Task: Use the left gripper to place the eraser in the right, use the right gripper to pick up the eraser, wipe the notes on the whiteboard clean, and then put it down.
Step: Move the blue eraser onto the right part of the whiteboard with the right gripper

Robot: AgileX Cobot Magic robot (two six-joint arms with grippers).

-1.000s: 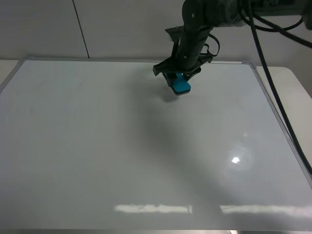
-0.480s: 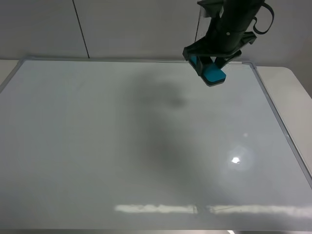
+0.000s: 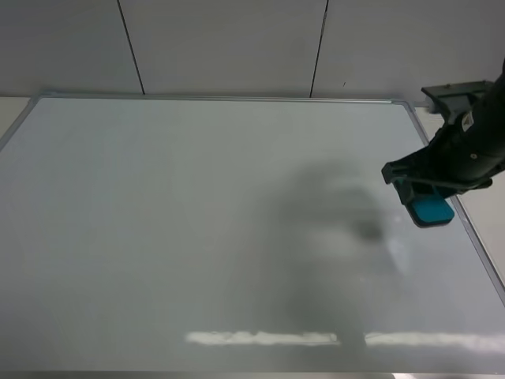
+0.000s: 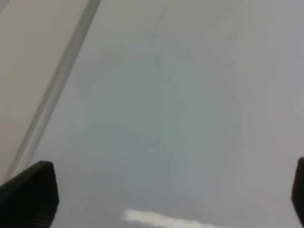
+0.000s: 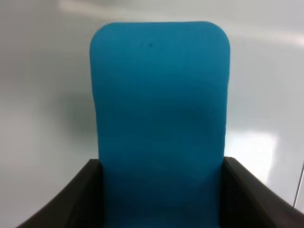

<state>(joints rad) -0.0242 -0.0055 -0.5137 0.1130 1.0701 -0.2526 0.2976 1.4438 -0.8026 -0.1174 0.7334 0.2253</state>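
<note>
My right gripper [image 3: 426, 199] is shut on the teal eraser [image 3: 432, 210] and holds it above the whiteboard [image 3: 197, 221] near its right frame edge. In the right wrist view the eraser [image 5: 159, 123] fills the picture between the two dark fingers [image 5: 71, 199]. No notes show on the board; its surface looks blank. My left gripper is out of the exterior high view; in the left wrist view its two finger tips [image 4: 28, 194] stand wide apart over the board with nothing between them.
The board's silver frame [image 3: 442, 181] runs down the right side, with beige table [image 3: 473, 134] beyond it. The frame's edge [image 4: 52, 95] also shows in the left wrist view. A grey panelled wall [image 3: 237, 47] stands behind the board. Glare streaks lie along the near edge.
My right gripper has carried the eraser from the board's upper middle to the right and nearer, to the right edge. Its shadow has followed across the board.
</note>
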